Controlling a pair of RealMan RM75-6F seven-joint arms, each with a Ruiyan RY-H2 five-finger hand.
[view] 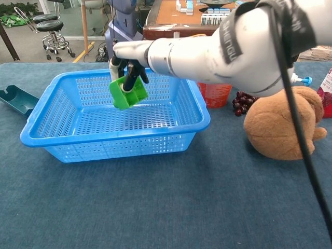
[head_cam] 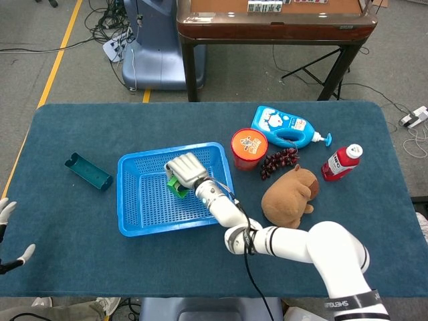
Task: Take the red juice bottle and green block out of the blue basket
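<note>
The right robot hand [view: 128, 62] grips the green block [view: 128, 93] above the floor of the blue basket [head_cam: 134, 221]. The red juice bottle [head_cam: 342, 162] stands near the table's [head_cam: 80, 261] right edge. The left robot hand [head_cam: 8, 234], fingers apart, holds nothing at the left edge.

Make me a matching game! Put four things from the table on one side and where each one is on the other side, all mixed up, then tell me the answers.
Things:
1. green block
2. red juice bottle
3. teddy bear
4. teal tray

Places:
A. on the cloth, left of the blue basket
B. held by the right hand, above the basket floor
C. on the cloth near the table's right side, outside the basket
D. lying beside the grapes, right of the basket

Pairs: 1-B, 2-C, 3-D, 4-A
</note>
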